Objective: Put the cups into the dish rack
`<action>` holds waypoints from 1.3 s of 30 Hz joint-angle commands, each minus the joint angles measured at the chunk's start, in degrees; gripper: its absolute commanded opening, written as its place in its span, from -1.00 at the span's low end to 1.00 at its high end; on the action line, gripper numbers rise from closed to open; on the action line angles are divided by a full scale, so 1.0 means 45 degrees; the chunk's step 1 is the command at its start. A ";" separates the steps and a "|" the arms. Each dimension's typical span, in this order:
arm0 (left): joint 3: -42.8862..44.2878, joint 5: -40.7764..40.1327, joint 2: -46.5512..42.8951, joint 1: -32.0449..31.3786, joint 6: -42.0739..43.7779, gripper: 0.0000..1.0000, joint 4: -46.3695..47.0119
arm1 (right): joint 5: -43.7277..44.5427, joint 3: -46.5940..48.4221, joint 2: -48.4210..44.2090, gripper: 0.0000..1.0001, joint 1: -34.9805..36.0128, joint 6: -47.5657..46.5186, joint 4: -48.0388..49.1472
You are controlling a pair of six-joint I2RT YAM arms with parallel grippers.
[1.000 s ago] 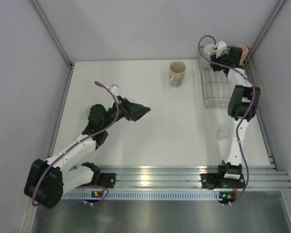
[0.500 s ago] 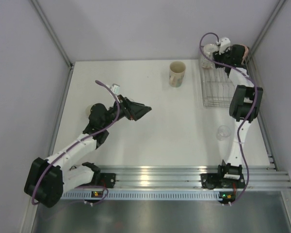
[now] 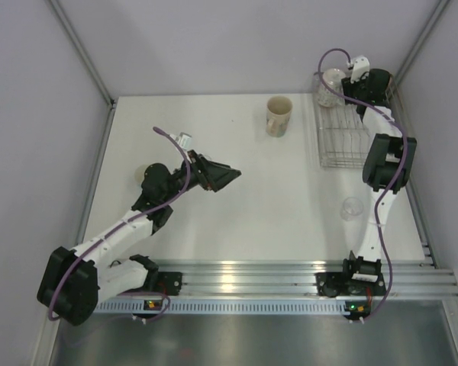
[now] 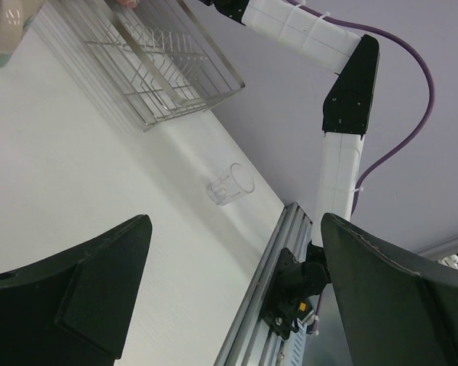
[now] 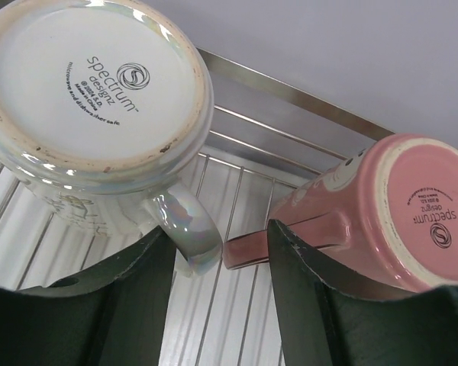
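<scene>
Hovering over rack (image 5: 290, 93): right gripper (image 5: 218, 230), jaws apart, empty; white mug (image 5: 91, 84) and pink mug (image 5: 389, 217) are sitting inside, bases showing. Left gripper (image 4: 235, 219) is hanging spread too.

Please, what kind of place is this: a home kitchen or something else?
Most likely a robot test cell, not a kitchen: a white table boxed in by plain walls, two arms bolted to an aluminium rail, a dish rack with mugs.

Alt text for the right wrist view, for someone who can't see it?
Two mugs rest in the silver dish rack, bases toward the camera: a white mug at left, a pink mug at right. The right gripper hangs open near their handles.
</scene>
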 commanded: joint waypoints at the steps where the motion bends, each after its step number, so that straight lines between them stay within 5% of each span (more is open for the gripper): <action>1: 0.0502 -0.0020 0.0045 -0.0157 0.0009 0.97 0.1053 | 0.0421 0.0192 -0.0954 0.02 -0.0179 -0.0021 0.0946; 14: 0.0481 -0.0448 -0.0091 -0.0392 0.0457 0.96 0.0705 | -0.0633 -0.1466 -0.2593 0.07 -0.0179 0.1403 0.0986; 22: 0.2726 -0.2049 -0.0228 -0.0391 0.1862 0.96 -0.4723 | -0.0361 -0.2482 -0.4816 0.07 -0.0218 0.3159 -0.1104; 25: 0.4052 -0.3356 0.0044 -0.0392 0.3033 0.94 -0.7883 | -0.0339 -0.3437 -0.6220 0.02 -0.0199 0.5305 -0.1143; 33: 0.7569 -0.5097 0.1860 -0.0392 0.6001 0.87 -1.2285 | -0.4021 -0.9547 -1.0791 -0.08 0.0016 1.3584 0.0514; 39: 1.0342 -0.8236 0.3324 -0.0392 0.7196 0.82 -1.4745 | -0.4932 -1.2675 -1.2941 -0.08 0.1089 1.3829 0.0109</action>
